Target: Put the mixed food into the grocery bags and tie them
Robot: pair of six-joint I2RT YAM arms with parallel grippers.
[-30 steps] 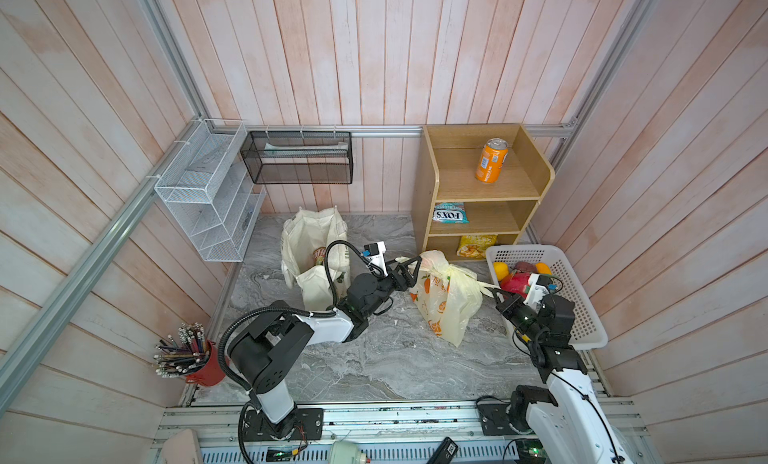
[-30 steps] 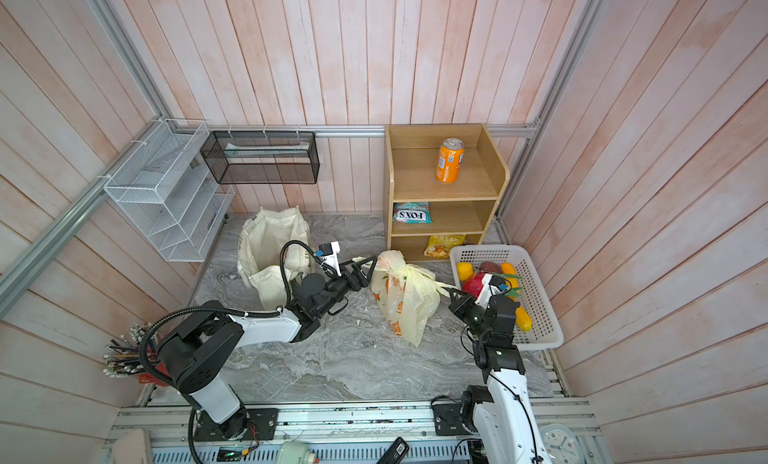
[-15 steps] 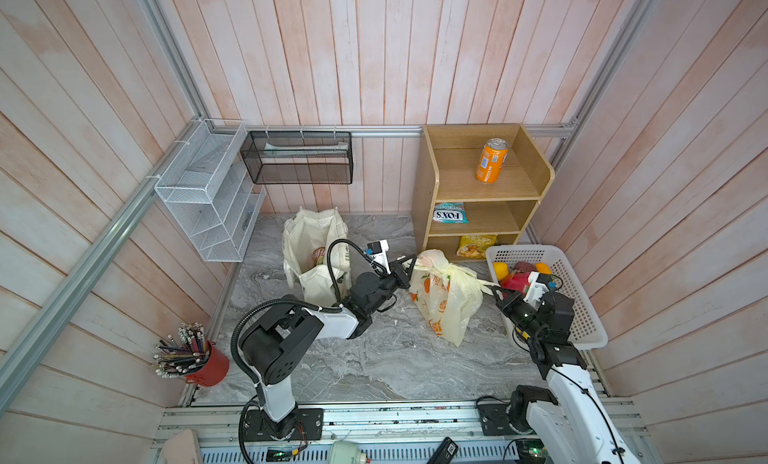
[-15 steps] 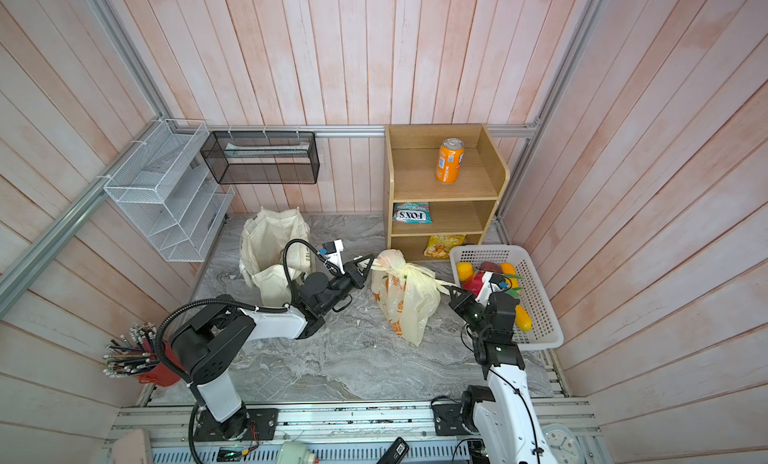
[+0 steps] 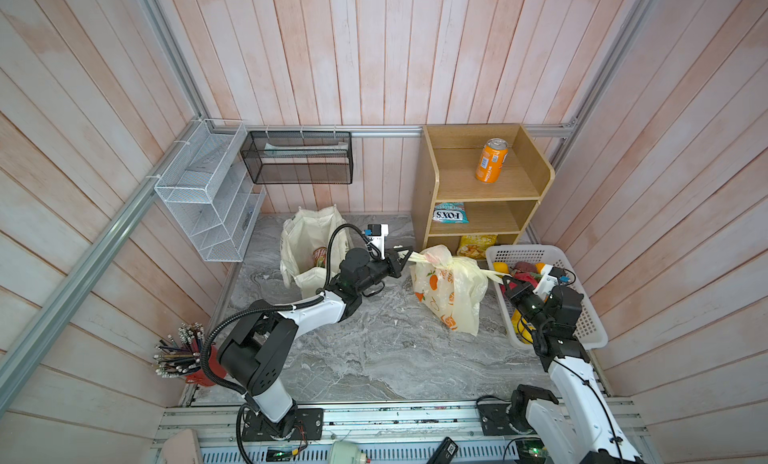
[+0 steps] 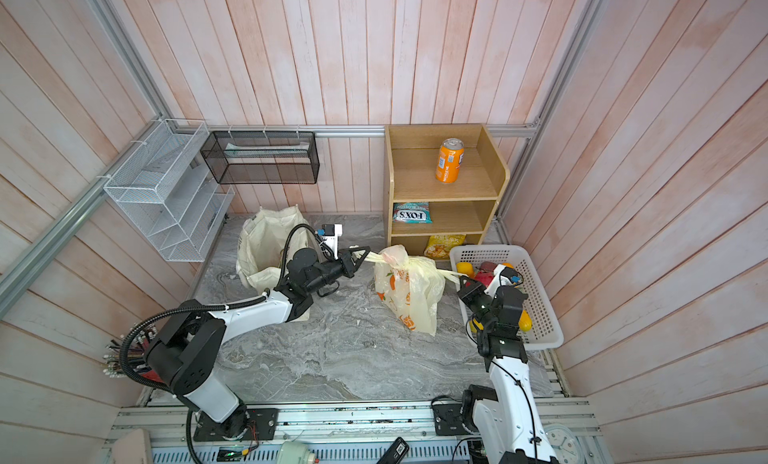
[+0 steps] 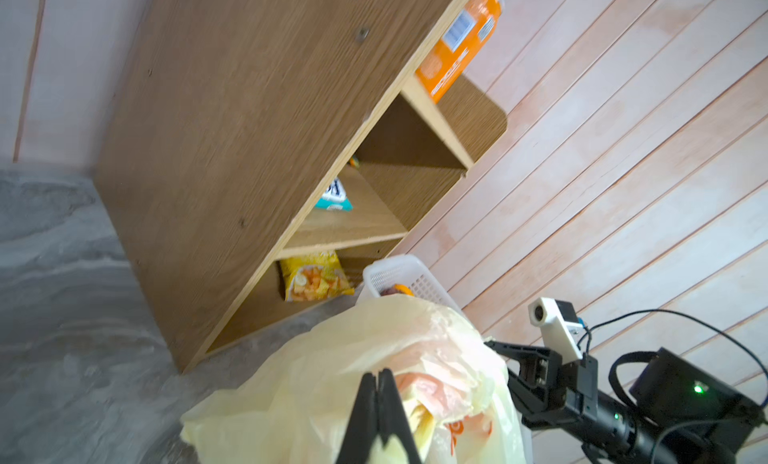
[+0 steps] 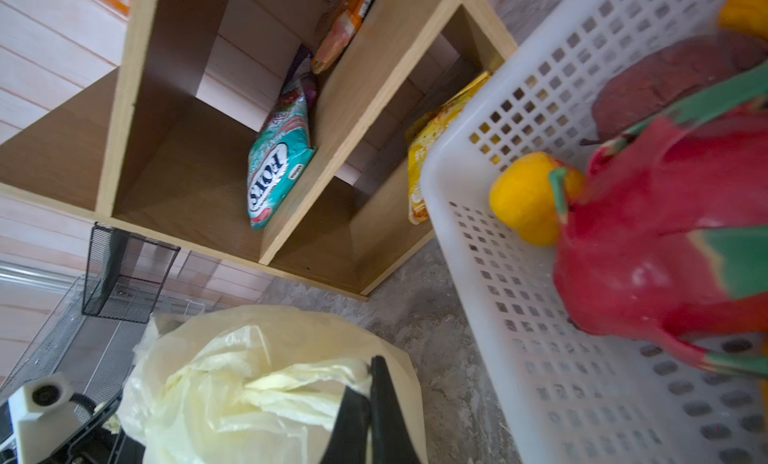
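The cream plastic grocery bag point(image 5: 451, 291) point(image 6: 409, 291) printed with orange fruits stands mid-table, its top gathered. My left gripper point(image 5: 409, 254) point(image 7: 377, 376) is shut on its left handle, drawn out sideways. My right gripper point(image 5: 505, 279) point(image 8: 372, 368) is shut on the right handle, likewise stretched. The canvas tote point(image 5: 303, 237) point(image 6: 262, 237) stands open behind my left arm, something reddish inside. Mixed food lies in the white basket point(image 5: 582, 329): a red dragon fruit point(image 8: 665, 241) and a yellow fruit point(image 8: 528, 200).
A wooden shelf point(image 5: 482, 183) at the back holds an orange can point(image 5: 491, 160), a teal FOX'S packet point(image 5: 450, 212) and a yellow snack packet point(image 5: 476, 245). Wire racks point(image 5: 208, 200) hang on the left wall. A red pencil cup point(image 5: 195, 358) stands front left.
My left gripper, open a second ago, has shut on the plastic bag's left handle and drawn it up and slightly left. The right gripper has kept its hold.
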